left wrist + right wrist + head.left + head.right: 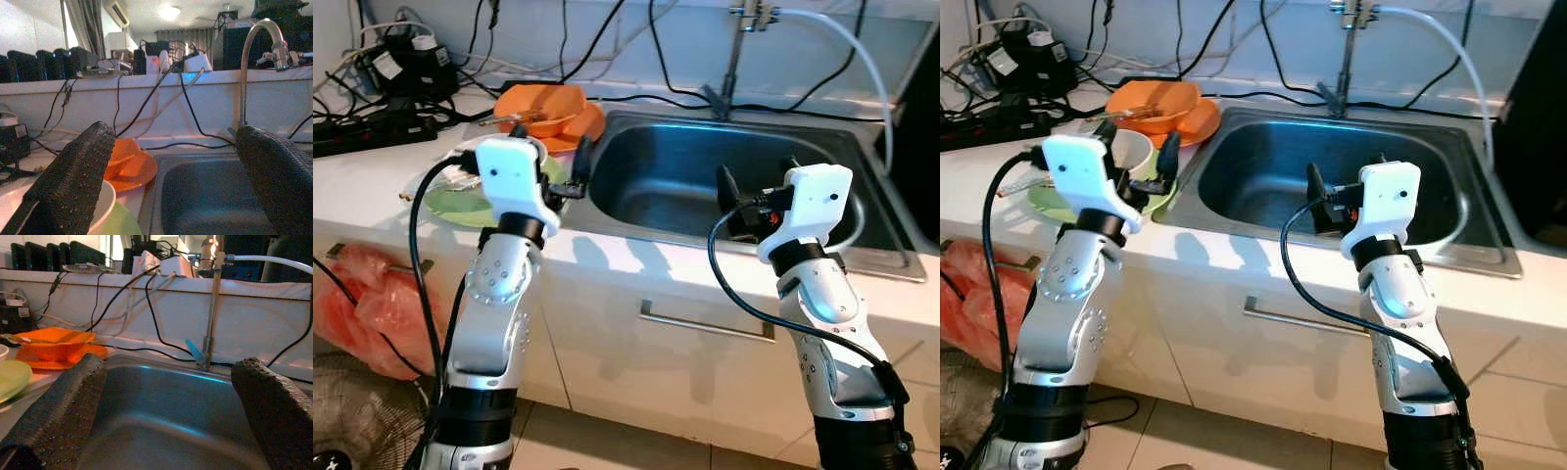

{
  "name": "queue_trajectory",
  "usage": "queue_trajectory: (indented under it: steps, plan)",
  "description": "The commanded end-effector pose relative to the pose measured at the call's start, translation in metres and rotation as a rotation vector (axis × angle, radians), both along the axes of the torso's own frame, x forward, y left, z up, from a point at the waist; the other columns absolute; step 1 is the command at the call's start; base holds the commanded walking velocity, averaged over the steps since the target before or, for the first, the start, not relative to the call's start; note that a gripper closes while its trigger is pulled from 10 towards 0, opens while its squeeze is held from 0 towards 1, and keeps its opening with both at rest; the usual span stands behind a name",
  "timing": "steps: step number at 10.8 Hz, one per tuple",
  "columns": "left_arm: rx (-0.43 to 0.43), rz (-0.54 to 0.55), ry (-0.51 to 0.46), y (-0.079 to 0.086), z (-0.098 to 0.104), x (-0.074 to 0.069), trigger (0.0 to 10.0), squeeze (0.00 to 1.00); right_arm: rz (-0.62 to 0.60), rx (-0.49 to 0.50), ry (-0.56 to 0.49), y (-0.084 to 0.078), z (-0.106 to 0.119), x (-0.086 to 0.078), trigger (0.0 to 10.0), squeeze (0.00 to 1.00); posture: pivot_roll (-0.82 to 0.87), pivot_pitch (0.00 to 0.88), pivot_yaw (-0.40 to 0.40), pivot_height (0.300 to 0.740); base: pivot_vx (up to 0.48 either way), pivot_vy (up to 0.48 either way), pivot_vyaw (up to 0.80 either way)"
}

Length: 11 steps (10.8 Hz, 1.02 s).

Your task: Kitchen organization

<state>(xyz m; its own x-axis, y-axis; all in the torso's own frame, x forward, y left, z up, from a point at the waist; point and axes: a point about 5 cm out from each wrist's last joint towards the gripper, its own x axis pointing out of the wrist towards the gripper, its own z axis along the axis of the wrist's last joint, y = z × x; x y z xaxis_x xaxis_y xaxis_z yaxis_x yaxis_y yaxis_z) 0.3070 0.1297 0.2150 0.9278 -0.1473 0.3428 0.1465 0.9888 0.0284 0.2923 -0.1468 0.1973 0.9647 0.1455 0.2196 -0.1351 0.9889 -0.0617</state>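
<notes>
An orange bowl (pixel 543 103) sits on an orange plate (pixel 589 125) on the white counter, left of the steel sink (pixel 656 166). Nearer the counter edge lies a green plate (pixel 460 206) with a white cup (pixel 1136 149) on it. My left gripper (pixel 553 147) hovers open over the cup and the sink's left rim, holding nothing. Over the front of the sink basin my right gripper (pixel 756 181) is open and empty. In the left wrist view the left gripper (pixel 176 181) shows the cup (pixel 105 200) under one finger.
A faucet (pixel 734 59) with a white hose (pixel 862 49) stands behind the sink. A power strip (pixel 362 132) and tangled cables lie at the back left of the counter. Below are a drawer handle (pixel 705 323), a red plastic bag (pixel 362 304) and a fan (pixel 352 411).
</notes>
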Motion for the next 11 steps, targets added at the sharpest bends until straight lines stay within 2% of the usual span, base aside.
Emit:
queue_trajectory:
  steps: [1,4,7,11]
  plan:
    - [0.008,0.011,-0.006,0.001,0.002,0.0,10.0,0.0,0.002,-0.008,-0.008,0.0,0.002,-0.002,10.0,0.0,0.1,0.0,0.042,0.74,0.0,0.0,0.48]
    - [-0.005,-0.014,-0.019,-0.002,0.007,0.0,10.0,0.0,-0.007,0.003,-0.009,0.0,0.002,-0.002,10.0,0.0,0.1,0.0,0.046,0.74,0.0,0.0,0.0]
    - [-0.026,-0.026,-0.078,-0.003,0.026,-0.001,10.0,0.0,-0.009,0.0,-0.025,-0.001,0.006,-0.002,10.0,0.0,0.1,0.0,0.046,0.74,0.0,0.0,0.0]
    - [-0.035,-0.029,-0.095,-0.004,0.034,-0.001,10.0,0.0,-0.006,-0.013,-0.042,0.0,0.008,-0.002,10.0,0.0,0.09,0.0,0.048,0.74,0.363,0.0,0.0]
